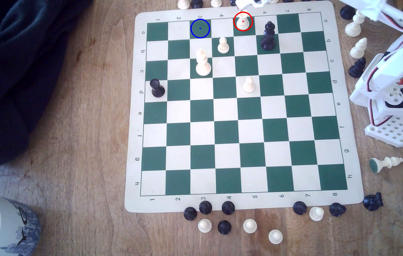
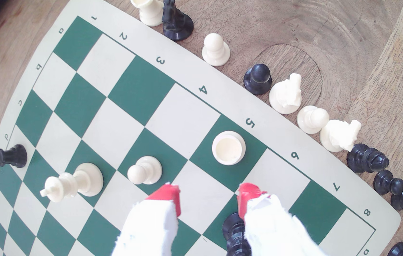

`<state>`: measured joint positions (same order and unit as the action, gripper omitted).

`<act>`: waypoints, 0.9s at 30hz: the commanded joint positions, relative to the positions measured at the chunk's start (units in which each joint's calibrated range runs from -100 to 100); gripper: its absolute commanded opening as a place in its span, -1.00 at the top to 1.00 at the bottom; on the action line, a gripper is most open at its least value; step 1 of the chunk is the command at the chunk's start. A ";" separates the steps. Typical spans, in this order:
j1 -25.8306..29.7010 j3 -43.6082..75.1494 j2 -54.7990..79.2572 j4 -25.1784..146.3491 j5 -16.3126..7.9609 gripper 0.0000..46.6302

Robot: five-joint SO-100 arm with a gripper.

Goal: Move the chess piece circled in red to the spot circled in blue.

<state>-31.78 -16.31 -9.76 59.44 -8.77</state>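
Chess piece: the cream rook-shaped chess piece (image 1: pixel 242 21) is seen upright on the red-ringed green square of the board (image 1: pixel 244 200), in the edge row, column 5; in the wrist view its notched top (image 2: pixel 228 147) is seen from above.
Spot: the blue-ringed green spot (image 1: pixel 200 28) is found in the same edge row, two squares toward the exterior view's left of the chess piece, unoccupied.
Gripper: the gripper (image 2: pixel 209 193) is held above the board just beside the chess piece, its red-tipped jaws spread apart, nothing between them, no contact made.
Neighbours: a cream pawn (image 1: pixel 223 45) and a black king (image 1: pixel 268 35) are seen near the chess piece, one on each side.
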 commanded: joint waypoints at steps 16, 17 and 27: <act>-0.09 12.41 13.07 -2.19 0.29 0.34; -0.17 12.50 13.16 -2.19 0.34 0.34; -1.50 13.14 14.43 -2.69 1.17 0.36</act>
<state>-32.82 -8.54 5.57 57.37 -7.84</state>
